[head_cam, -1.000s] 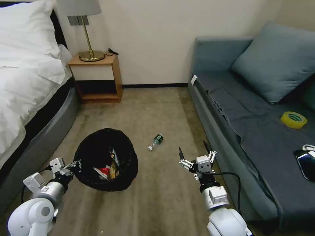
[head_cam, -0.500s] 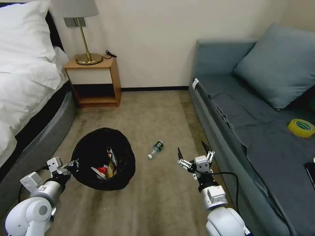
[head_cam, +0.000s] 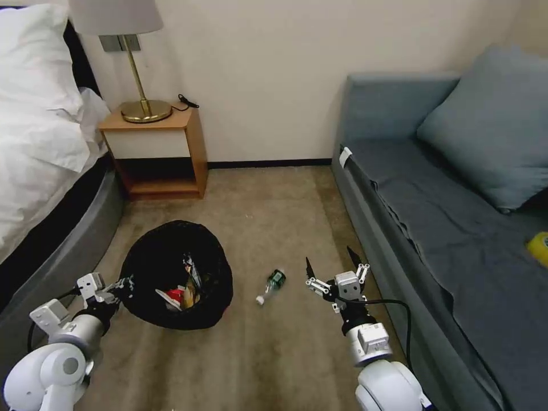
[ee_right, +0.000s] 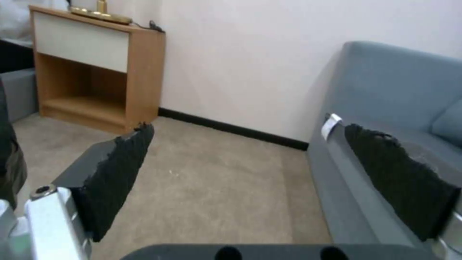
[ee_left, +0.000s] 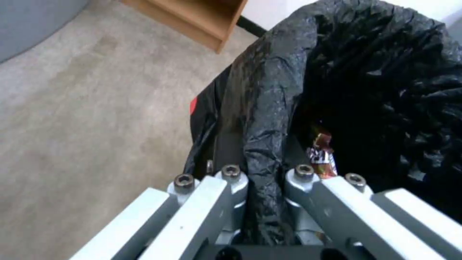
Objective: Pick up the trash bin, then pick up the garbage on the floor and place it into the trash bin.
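The trash bin (head_cam: pixel 171 260), round and black with a glossy bag liner, sits tilted at the lower left of the head view. My left gripper (head_cam: pixel 125 283) is shut on its near rim. In the left wrist view the left gripper (ee_left: pixel 265 177) pinches the bag-covered rim of the trash bin (ee_left: pixel 385 90). Inside lies garbage: a red-and-white packet (head_cam: pixel 177 297) and a wrapper (ee_left: pixel 321 155). A small clear bottle (head_cam: pixel 270 284) with a white cap lies on the carpet between the bin and my right gripper (head_cam: pixel 332 267). The right gripper (ee_right: pixel 260 173) is open, well above the floor and holding nothing.
A grey sofa (head_cam: pixel 456 228) runs along the right, close to the right arm, with a yellow tape roll (head_cam: pixel 539 248) on its seat. A bed (head_cam: pixel 40 171) borders the left. A wooden nightstand (head_cam: pixel 153 149) with a lamp stands against the far wall. Carpet lies open between them.
The camera has advanced and the whole scene has shifted. The bottle now lies nearer the right gripper. The bin stays in the left gripper, and the right gripper stays open.
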You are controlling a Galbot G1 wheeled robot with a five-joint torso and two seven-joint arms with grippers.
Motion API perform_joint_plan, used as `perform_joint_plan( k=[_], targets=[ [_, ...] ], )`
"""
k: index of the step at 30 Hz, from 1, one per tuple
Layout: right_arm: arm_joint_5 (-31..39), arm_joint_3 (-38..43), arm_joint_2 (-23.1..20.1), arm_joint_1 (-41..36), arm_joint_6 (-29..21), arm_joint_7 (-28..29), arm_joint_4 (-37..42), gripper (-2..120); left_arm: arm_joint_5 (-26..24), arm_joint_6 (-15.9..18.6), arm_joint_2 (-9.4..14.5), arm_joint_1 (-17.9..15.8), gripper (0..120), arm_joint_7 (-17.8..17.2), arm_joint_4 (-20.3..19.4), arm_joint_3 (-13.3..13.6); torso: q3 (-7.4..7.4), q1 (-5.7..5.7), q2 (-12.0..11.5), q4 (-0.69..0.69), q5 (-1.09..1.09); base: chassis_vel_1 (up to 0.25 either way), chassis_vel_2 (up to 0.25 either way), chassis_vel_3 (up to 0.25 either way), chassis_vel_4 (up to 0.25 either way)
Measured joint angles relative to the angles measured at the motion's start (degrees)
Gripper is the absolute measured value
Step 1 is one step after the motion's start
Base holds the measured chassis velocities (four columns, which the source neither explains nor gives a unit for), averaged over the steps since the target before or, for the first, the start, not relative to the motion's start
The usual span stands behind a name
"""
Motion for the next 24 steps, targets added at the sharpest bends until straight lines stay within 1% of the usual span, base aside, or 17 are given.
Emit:
perform_joint_plan(
  k=[7,10,14,16,17,20,22,24],
  targets=[
    [0.0,-0.9,-0.2,0.8,0.6,0.0,-1.0,100,0.0,-0.1,-0.1,-0.1,4,0.0,0.0,-0.1,0.0,0.0,0.0,0.02,0.01,-0.221,0.214,0.218,-0.214],
    [0.5,-1.6,-0.7,1.6,2.4,-0.2,-2.2,100,0.0,-0.1,-0.1,-0.2,4,0.0,0.1,-0.2,0.0,0.0,0.0,0.0,0.01,-0.224,0.226,0.212,-0.224],
    [1.2,-2.3,-1.2,2.4,3.1,-0.6,-3.1,100,0.0,-0.1,-0.1,-0.2,4,0.0,0.1,-0.3,0.0,0.0,0.0,0.0,0.02,-0.214,0.201,0.184,-0.223],
    [2.9,-4.3,-2.3,5.5,3.0,-1.1,-5.2,100,0.0,-0.1,-0.1,-0.3,4,0.0,0.2,-0.4,0.01,0.01,0.0,0.0,0.02,-0.122,0.113,0.093,-0.119],
    [2.9,-4.3,-2.3,5.5,3.0,-1.1,-5.2,100,0.0,-0.1,-0.1,-0.3,4,0.0,0.2,-0.4,0.01,0.01,0.0,0.0,0.02,-0.084,0.113,0.064,-0.1],
    [7.6,-7.2,-3.9,10.6,-0.1,-1.1,-7.6,100,0.0,-0.1,0.0,-0.3,4,0.0,0.1,-0.4,0.0,0.0,0.0,0.0,0.02,-0.005,0.014,0.021,-0.001],
    [8.4,-7.6,-4.1,11.2,-0.6,-1.0,-7.8,100,0.0,-0.1,0.0,-0.3,4,0.0,0.1,-0.4,0.0,0.0,0.0,0.0,0.01,0.0,0.0,0.0,0.0],
    [16.0,-12.0,-6.4,15.7,-4.6,1.0,-8.8,100,0.0,-0.1,0.1,-0.3,4,0.0,-0.1,-0.6,-0.01,0.0,0.0,0.01,0.01,0.0,0.0,0.0,0.0]
  ],
)
